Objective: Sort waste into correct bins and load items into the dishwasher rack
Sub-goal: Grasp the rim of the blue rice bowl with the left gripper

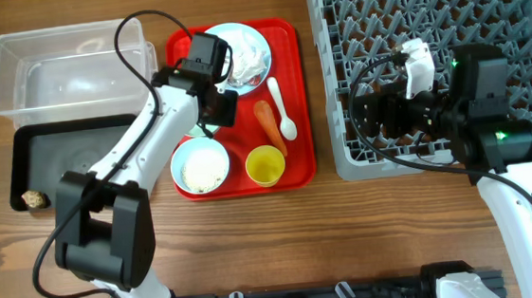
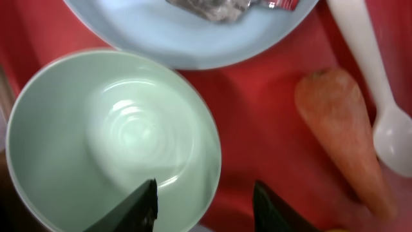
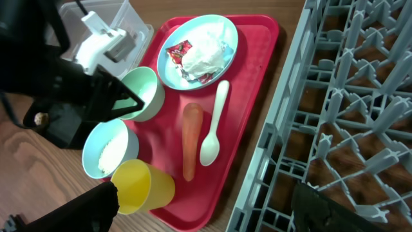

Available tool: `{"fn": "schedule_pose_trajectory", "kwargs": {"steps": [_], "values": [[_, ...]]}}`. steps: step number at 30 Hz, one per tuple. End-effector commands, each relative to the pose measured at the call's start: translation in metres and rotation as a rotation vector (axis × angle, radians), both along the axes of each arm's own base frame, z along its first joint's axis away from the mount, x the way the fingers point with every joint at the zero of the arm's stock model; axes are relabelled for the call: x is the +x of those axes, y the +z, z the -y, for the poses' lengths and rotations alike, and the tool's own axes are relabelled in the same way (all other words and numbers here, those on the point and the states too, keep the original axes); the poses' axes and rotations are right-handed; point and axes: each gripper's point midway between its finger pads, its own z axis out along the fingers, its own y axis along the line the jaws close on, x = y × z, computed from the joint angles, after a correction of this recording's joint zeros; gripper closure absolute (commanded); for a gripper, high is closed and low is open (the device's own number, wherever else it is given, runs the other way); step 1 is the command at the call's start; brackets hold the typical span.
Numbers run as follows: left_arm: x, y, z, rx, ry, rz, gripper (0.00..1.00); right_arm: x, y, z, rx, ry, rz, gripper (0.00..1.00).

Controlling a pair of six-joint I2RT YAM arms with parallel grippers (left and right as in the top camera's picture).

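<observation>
Left wrist cam is pretty soft all over: the plate and wrapper run off the top edge, the spoon off the top and right, the bowl off the bottom. From overhead that bowl is nearly all under the left arm. The rack is cropped top and right. The lump is too tiny to make out. Right wrist view: that arm blocks most of the tub.
</observation>
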Motion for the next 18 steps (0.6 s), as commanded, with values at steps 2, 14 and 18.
{"fn": "schedule_pose_trajectory", "kwargs": {"steps": [2, 14, 18], "values": [[-0.007, 0.059, 0.002, -0.093, 0.168, 0.008, 0.54, 0.003, 0.006, 0.0, -0.002, -0.008, 0.012, 0.12], [-0.06, 0.009, -0.004, -0.103, 0.416, -0.182, 0.5, 0.004, 0.006, 0.0, 0.002, -0.012, 0.008, 0.12], [-0.062, -0.007, -0.004, -0.11, 0.415, -0.179, 0.48, 0.005, 0.007, 0.0, 0.0, -0.01, 0.017, 0.11]]}}
